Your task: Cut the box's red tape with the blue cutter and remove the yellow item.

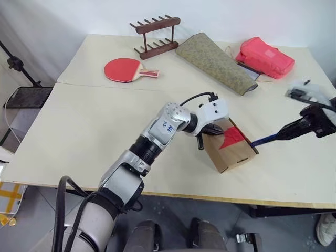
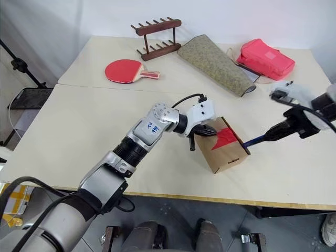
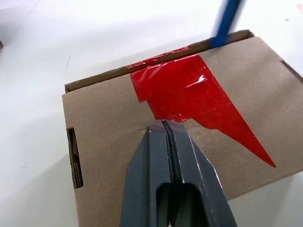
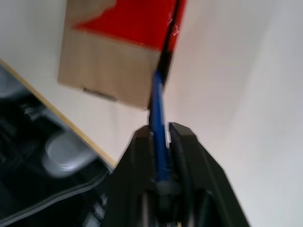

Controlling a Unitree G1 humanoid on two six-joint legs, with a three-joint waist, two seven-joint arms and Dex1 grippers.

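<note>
The box [image 1: 231, 149] sits near the table's [image 1: 79, 131] front edge with its flaps closed, the red tape [image 3: 194, 94] across the top seam. The left gripper [image 3: 163, 124], fingers pressed together, bears down on the lid at the tape's edge. The right gripper [image 4: 160, 128] pinches the blue cutter [image 1: 264, 139], whose tip meets the box's right edge.
</note>
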